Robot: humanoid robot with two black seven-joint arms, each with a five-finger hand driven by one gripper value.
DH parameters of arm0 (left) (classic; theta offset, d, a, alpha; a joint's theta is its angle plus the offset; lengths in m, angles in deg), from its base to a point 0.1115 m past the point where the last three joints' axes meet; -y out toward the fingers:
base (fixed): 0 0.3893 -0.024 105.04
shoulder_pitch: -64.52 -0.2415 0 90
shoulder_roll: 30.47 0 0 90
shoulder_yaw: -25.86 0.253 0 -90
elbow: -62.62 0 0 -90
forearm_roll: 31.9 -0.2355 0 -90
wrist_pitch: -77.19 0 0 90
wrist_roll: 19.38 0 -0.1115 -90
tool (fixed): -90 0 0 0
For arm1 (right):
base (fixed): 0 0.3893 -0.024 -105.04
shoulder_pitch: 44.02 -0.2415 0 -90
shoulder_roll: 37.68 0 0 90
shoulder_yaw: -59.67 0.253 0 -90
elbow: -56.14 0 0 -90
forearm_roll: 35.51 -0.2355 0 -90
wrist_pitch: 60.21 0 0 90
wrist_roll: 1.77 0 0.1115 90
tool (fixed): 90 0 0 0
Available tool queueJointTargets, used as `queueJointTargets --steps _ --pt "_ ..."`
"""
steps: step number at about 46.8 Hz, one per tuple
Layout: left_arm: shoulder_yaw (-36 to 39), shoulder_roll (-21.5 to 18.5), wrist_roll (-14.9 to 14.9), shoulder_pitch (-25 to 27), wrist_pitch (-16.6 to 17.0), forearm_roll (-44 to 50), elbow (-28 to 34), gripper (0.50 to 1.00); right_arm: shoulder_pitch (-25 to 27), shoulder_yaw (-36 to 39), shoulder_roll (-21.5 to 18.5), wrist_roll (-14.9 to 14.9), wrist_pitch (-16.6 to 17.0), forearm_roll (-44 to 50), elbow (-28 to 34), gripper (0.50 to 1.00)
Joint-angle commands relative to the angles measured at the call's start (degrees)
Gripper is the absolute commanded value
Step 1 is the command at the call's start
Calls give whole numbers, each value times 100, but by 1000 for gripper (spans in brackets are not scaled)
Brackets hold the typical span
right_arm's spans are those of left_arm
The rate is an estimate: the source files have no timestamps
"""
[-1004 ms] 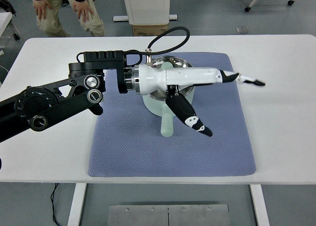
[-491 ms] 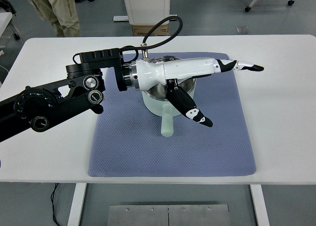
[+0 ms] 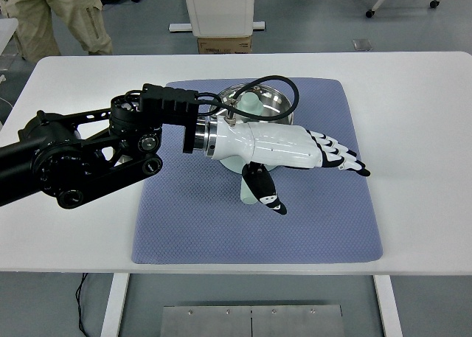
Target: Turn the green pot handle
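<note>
A pale green pot (image 3: pixel 259 107) with a shiny steel inside stands at the back of a blue mat (image 3: pixel 258 226). Its pale green handle (image 3: pixel 248 193) points toward the table's near edge. My left hand (image 3: pixel 313 176), white with black fingertips, lies flat over the pot's front side and the handle's root. Its fingers (image 3: pixel 341 156) stretch out to the right and its thumb (image 3: pixel 265 194) hangs down beside the handle. The hand is open and holds nothing. Most of the pot's front wall is hidden behind the hand.
The black left arm (image 3: pixel 81 156) crosses the table's left half. A person's legs (image 3: pixel 55 16) show at the top left. A white cabinet base and a cardboard box (image 3: pixel 224 43) stand behind the table's far edge.
My left hand has dropped lower and drawn toward the near side, turning flat with fingers together over the pot's front. The person at the top left has stepped further left.
</note>
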State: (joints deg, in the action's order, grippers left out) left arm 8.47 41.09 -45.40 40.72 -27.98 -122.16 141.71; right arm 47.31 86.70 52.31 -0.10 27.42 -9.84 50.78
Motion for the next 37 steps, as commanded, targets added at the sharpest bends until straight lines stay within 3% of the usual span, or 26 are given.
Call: queueJointTargets --steps 1,14,27,37 --pt "25 -54 1 16 6 -1 1 1000 -1 4 0 0 0 0 0 1000" --pt "192 -98 -43 104 -178 -9 10 1000 -1 -14 0 0 0 0 0 1000" --pt "913 -221 -898 561 -179 -1 1 1000 -1 4 0 0 0 0 0 1000" --pt "1414 -238 -898 816 -187 78 -227 1000 -1 4 0 0 0 0 0 1000"
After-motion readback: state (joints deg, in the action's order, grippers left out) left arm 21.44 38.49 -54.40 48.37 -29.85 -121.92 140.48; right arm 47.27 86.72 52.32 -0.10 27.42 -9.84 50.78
